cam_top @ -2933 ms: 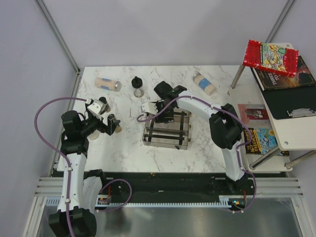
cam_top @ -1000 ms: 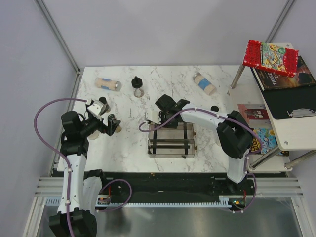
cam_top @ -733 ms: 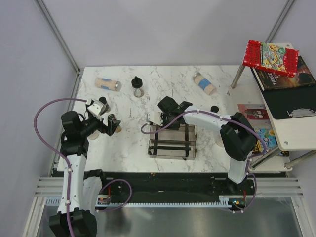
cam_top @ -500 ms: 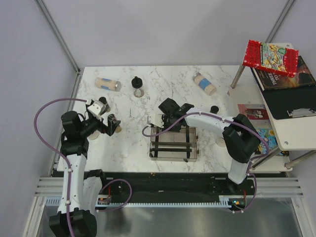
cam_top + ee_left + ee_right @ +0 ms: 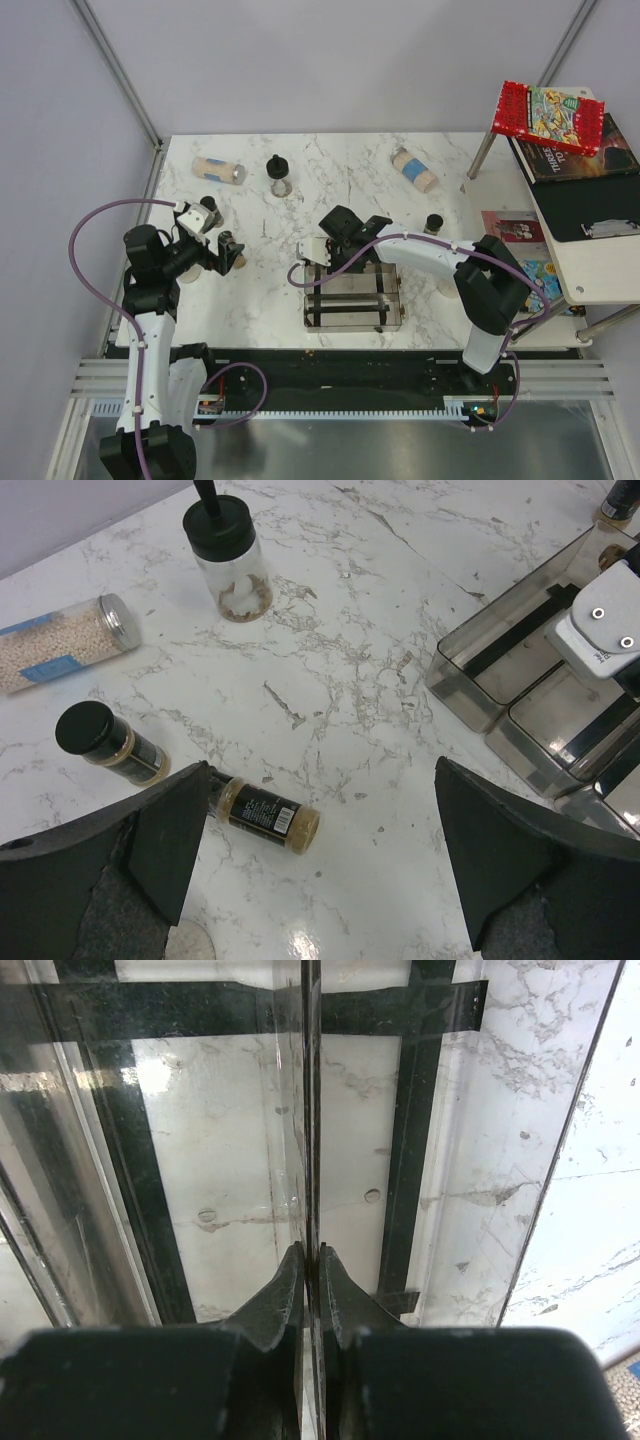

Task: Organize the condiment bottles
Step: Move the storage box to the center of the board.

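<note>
The clear rack (image 5: 353, 298) with black bars sits near the table's front edge. My right gripper (image 5: 335, 265) is shut on the rack's inner divider wall (image 5: 311, 1110), with the fingertips (image 5: 292, 1270) pinching its top edge. My left gripper (image 5: 322, 780) hangs open over a brown spice bottle (image 5: 265, 813) that lies on its side. Another brown spice bottle (image 5: 105, 745) stands next to it. A black-lidded jar (image 5: 228, 560) is upright and a beige blue-labelled bottle (image 5: 60, 652) lies farther back. A second beige bottle (image 5: 414, 169) lies at the back right, and a small dark-capped bottle (image 5: 433, 223) stands right of the rack.
A side table (image 5: 585, 205) with books and a red box (image 5: 545, 115) stands at the right, one metal leg (image 5: 480, 155) by the table's right edge. More books (image 5: 525, 280) lie below it. Purple cables loop from both arms.
My right gripper has dragged the rack toward the near edge and a little to the right, squaring it up. The left arm and the loose bottles have stayed still.
</note>
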{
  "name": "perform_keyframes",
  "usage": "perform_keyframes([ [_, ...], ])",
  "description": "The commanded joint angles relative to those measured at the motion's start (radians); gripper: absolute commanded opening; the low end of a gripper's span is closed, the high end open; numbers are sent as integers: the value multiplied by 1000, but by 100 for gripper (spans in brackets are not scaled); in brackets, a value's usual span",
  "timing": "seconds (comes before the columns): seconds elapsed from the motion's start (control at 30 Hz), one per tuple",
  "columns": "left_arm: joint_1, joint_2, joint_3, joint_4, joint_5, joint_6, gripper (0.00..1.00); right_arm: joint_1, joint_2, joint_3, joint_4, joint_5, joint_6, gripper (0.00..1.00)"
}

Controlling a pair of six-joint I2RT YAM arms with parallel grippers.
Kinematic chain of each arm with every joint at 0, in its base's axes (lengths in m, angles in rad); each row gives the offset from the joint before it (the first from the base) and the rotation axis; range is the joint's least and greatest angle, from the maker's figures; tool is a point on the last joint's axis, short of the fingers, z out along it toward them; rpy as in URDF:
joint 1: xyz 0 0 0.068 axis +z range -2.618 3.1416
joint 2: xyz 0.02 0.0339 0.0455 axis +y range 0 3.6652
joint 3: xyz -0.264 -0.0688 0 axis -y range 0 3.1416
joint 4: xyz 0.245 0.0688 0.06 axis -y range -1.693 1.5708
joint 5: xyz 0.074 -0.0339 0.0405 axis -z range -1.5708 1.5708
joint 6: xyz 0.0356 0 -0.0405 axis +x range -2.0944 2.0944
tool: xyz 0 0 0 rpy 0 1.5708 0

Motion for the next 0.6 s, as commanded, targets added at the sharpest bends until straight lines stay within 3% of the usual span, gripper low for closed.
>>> perform_keyframes([
  [0.0,7,-10,4,3,26,33,100,9,-28,-7,26,20,0,1],
  [0.07,5,-10,4,3,26,33,100,10,-25,-5,28,23,1,4],
  [0.17,5,-8,4,3,26,33,99,10,-21,-2,28,44,3,18],
  [0.2,5,-8,4,2,26,33,100,9,-18,0,28,53,4,33],
  [0.27,5,-8,4,3,26,33,99,10,-16,1,26,61,3,47],
  [0.3,7,-8,4,2,27,33,99,10,-19,3,28,61,0,67],
  [0.37,5,-10,4,3,26,33,99,9,-24,7,37,72,3,83],
  [0.4,5,-10,4,3,26,33,99,9,-36,15,40,75,3,98],
  [0.57,5,-7,2,3,24,33,99,6,-120,76,65,89,16,98],
])
